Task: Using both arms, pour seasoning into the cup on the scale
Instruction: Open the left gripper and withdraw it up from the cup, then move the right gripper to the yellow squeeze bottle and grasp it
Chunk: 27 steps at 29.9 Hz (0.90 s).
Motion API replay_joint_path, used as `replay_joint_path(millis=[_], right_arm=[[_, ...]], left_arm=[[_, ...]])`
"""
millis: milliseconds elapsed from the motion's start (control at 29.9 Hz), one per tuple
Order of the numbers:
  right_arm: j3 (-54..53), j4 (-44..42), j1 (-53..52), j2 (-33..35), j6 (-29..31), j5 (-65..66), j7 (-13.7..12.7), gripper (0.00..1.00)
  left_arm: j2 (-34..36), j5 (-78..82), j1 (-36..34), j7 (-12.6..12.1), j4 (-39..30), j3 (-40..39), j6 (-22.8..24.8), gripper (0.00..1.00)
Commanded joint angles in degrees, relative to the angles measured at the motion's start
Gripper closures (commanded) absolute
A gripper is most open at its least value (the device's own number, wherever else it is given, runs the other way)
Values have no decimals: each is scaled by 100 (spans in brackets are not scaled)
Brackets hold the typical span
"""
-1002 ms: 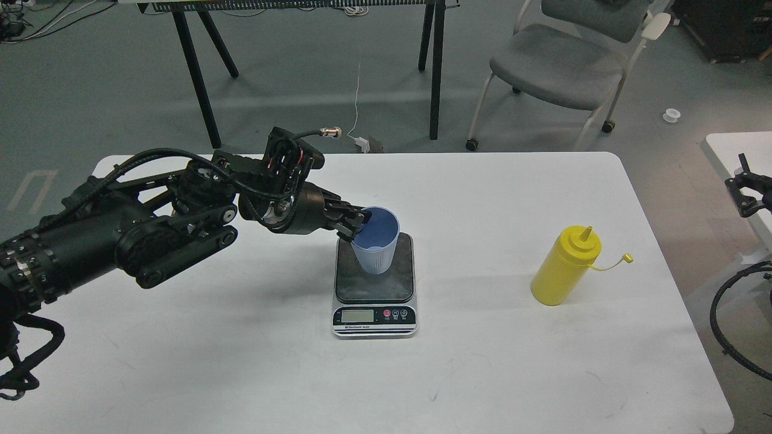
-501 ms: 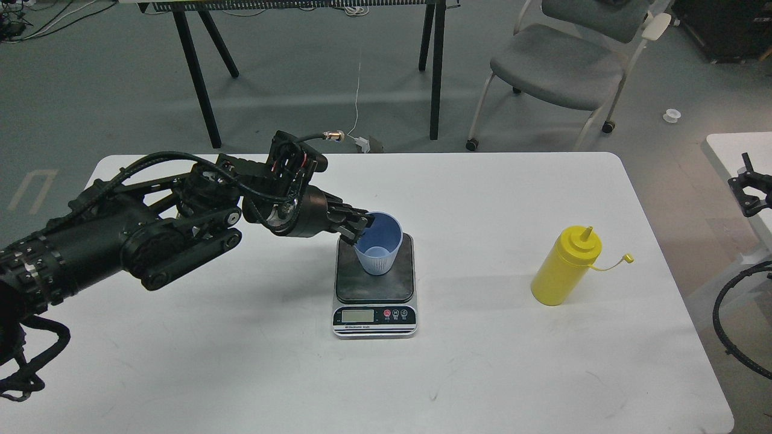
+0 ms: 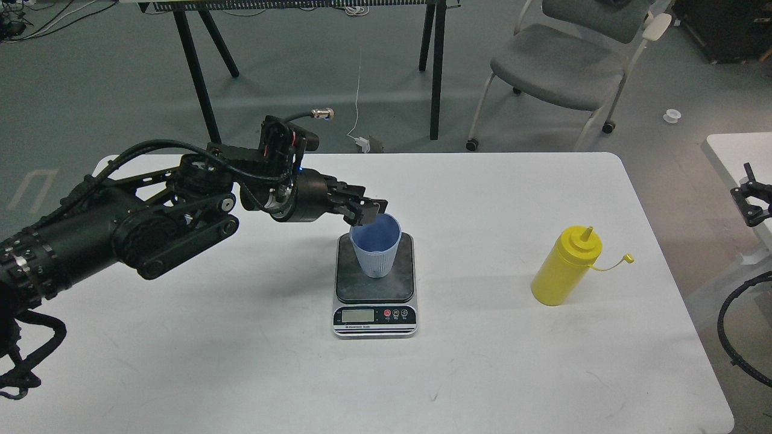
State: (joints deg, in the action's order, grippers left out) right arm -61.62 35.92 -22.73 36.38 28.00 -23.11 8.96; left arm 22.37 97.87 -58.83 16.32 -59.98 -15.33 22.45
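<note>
The light blue cup [image 3: 377, 250] stands upright on the dark platform of the scale [image 3: 374, 314], at the middle of the white table [image 3: 241, 361]. My left gripper [image 3: 367, 212] hovers just above the cup's left rim, its fingers apart and off the cup. The yellow seasoning bottle [image 3: 566, 265] stands upright to the right of the scale, its tethered cap [image 3: 628, 258] hanging open to the right. My right gripper [image 3: 751, 204] shows small and dark at the right edge, off the table and far from the bottle.
A grey chair [image 3: 561, 66] and black table legs [image 3: 434, 66] stand on the floor behind the table. A second white table [image 3: 730, 150] sits at the right edge. Black cable loops [image 3: 724, 325] hang beside the table's right side.
My left gripper has let go of the cup's rim and risen a little above it. The cup, tilted before, now stands upright on the scale. The bottle has not moved.
</note>
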Motion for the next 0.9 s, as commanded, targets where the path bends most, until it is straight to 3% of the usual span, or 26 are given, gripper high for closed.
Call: replay_joint_path(millis=[0, 167, 234, 401, 635, 869], right_arm=[[-8, 415, 365, 53, 0, -18, -9, 0], [18, 1784, 1182, 518, 0, -1, -70, 0], [27, 2487, 1647, 650, 0, 26, -61, 0], [1, 2851, 2168, 625, 0, 35, 0, 0], [150, 2807, 2466, -254, 0, -35, -26, 0], [308, 3132, 2950, -1264, 0, -36, -17, 0]], left_arm=[[154, -1608, 3, 3, 4, -329, -153, 12], [154, -4271, 11, 20, 39, -874, -162, 1], [137, -5361, 38, 38, 240, -1094, -162, 1], [-83, -7576, 64, 56, 1171, -1428, -83, 1], [-92, -10153, 90, 12, 2042, -1736, -65, 1], [-66, -10648, 275, -15, 2148, -1956, -74, 1]])
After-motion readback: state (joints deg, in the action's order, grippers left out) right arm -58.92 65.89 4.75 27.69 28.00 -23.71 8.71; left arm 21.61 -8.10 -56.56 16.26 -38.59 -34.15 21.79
